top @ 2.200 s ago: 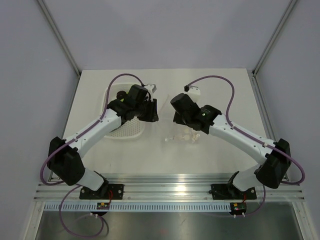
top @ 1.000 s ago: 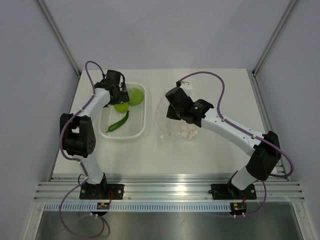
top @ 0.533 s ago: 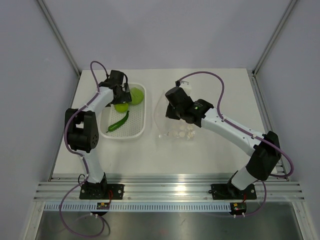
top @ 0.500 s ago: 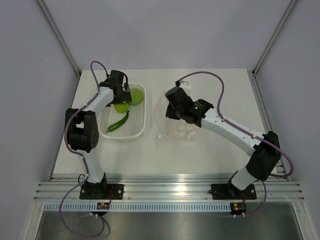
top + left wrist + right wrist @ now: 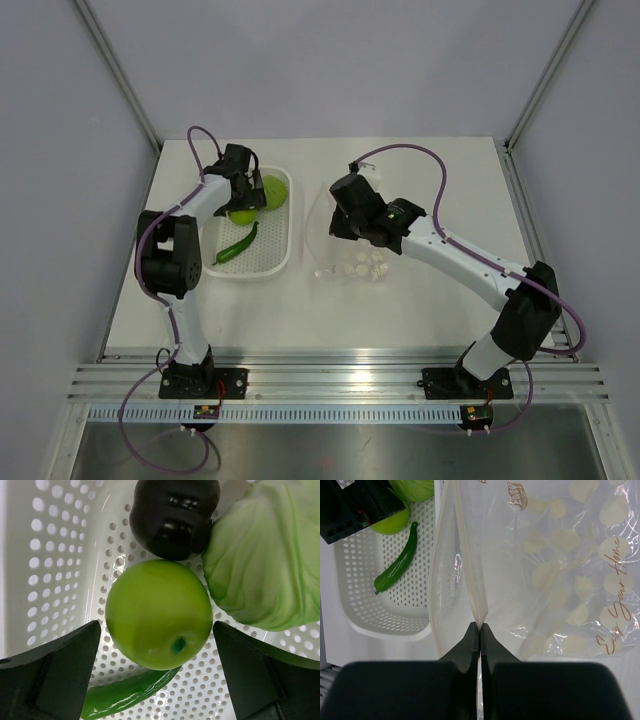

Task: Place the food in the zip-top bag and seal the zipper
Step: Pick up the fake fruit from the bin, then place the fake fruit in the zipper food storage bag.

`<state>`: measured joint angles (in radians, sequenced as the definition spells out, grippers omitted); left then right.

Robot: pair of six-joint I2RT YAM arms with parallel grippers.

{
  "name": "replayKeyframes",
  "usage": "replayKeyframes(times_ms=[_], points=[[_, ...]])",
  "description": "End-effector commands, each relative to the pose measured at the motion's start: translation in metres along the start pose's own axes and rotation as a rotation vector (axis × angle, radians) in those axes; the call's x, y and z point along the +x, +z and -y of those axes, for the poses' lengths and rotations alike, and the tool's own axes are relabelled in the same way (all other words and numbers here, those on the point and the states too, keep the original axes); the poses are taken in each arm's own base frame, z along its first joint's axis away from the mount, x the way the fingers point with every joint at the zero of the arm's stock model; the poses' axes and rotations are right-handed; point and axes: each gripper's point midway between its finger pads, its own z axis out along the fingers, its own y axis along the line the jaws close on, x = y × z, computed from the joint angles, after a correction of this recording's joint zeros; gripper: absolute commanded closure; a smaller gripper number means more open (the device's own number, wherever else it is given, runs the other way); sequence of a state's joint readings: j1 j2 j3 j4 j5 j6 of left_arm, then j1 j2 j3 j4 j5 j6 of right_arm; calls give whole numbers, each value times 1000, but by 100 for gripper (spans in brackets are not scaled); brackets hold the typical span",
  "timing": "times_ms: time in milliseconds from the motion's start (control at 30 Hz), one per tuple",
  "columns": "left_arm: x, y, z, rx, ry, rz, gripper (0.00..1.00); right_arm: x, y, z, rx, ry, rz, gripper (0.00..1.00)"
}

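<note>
The food lies in a white perforated tray (image 5: 270,262): a lime-green round fruit (image 5: 159,614), a green chili pepper (image 5: 125,695) under it, a dark piece (image 5: 174,515) and a pale green leafy piece (image 5: 260,560). My left gripper (image 5: 157,672) hangs open over the tray, its fingers (image 5: 50,675) on either side of the round fruit and apart from it. The zip-top bag (image 5: 560,580), clear with cream dots, sits right of the tray. My right gripper (image 5: 479,626) is shut on one lip of its mouth, at the zipper (image 5: 470,580). The mouth gapes toward the tray.
The tray stands at the table's left (image 5: 225,268), the bag (image 5: 360,262) in the middle. Grey walls and metal posts enclose the table. Purple cables loop over both arms.
My left arm has swung out to the tray's far end and moved left, over the round fruit. The right gripper keeps its hold on the bag's lip and has barely moved.
</note>
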<state>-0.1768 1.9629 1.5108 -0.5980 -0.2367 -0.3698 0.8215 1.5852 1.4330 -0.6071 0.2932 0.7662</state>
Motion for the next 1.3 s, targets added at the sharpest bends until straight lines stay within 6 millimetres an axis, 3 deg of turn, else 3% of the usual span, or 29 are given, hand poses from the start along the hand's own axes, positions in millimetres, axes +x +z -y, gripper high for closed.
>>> replayKeyframes(times_ms=[0,100,400,633,833,1267], points=[[-19,0,10,37,0,54,1,-12,-1,-13,-43,36,27,100],[-21,0,10,35,2,60,3,-13,-2,-13,-44,39,28,100],[-19,-5,8,33,2,59,28,-13,-4,-11,-43,48,31,100],[-36,-55,4,76,-34,139,32,-10,1,-14,-50,36,19,100],[-27,-85,7,156,-23,137,33,-14,9,-26,-66,-16,7,100],[-21,-179,21,403,10,203,34,-25,40,-59,-107,-90,-17,100]])
